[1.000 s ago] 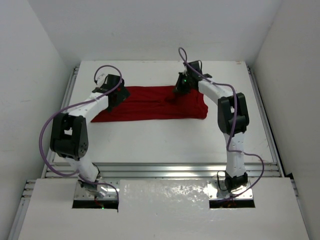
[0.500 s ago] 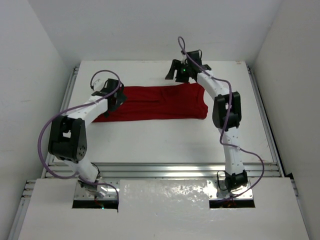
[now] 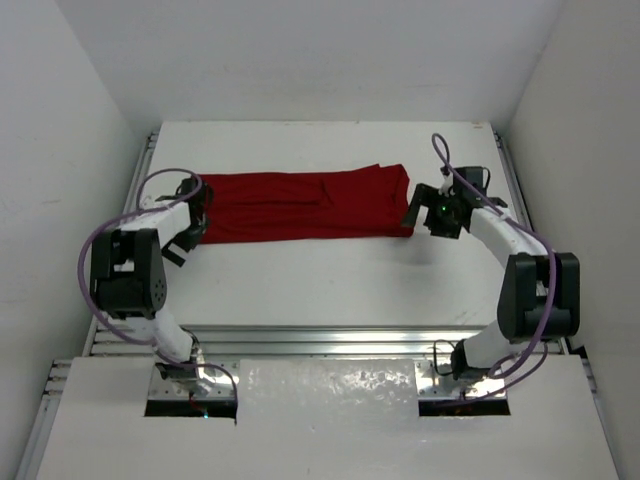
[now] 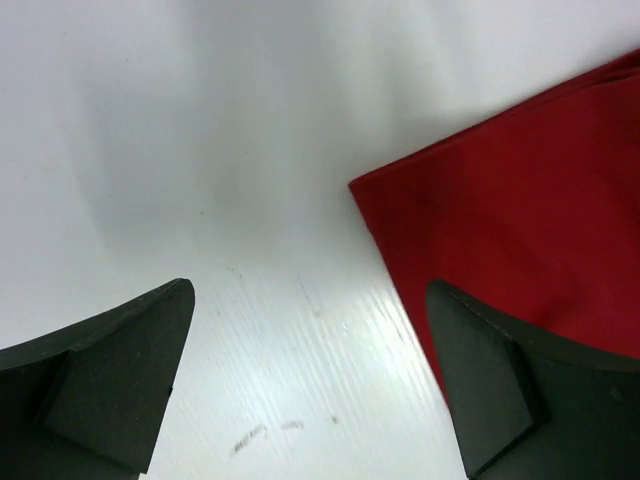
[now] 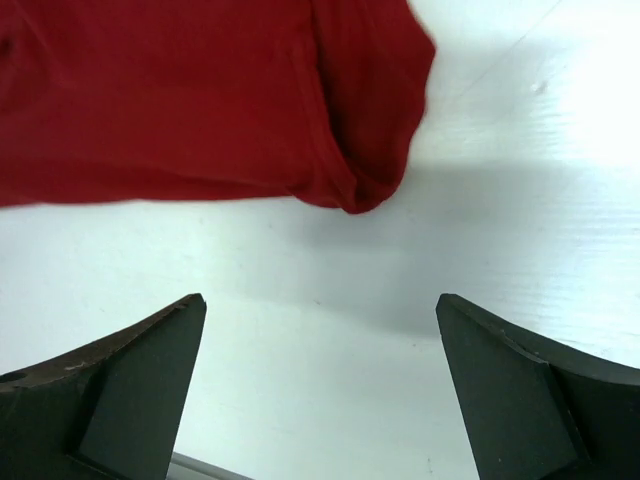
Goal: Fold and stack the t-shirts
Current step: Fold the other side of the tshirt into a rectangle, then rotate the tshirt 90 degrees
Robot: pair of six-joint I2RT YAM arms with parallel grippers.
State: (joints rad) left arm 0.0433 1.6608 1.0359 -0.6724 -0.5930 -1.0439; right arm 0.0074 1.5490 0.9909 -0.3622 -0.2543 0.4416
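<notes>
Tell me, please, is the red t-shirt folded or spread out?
Folded lengthwise: the t-shirt lies as a narrow band on the table, no sleeves sticking out, layers doubled at its right end.

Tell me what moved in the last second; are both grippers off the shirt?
The right gripper let go of it, and both swung outward: the left gripper to the left end of the t-shirt, the right gripper from the far edge to the right end. Both are open, holding nothing. The t-shirt stays a long folded band.
</notes>
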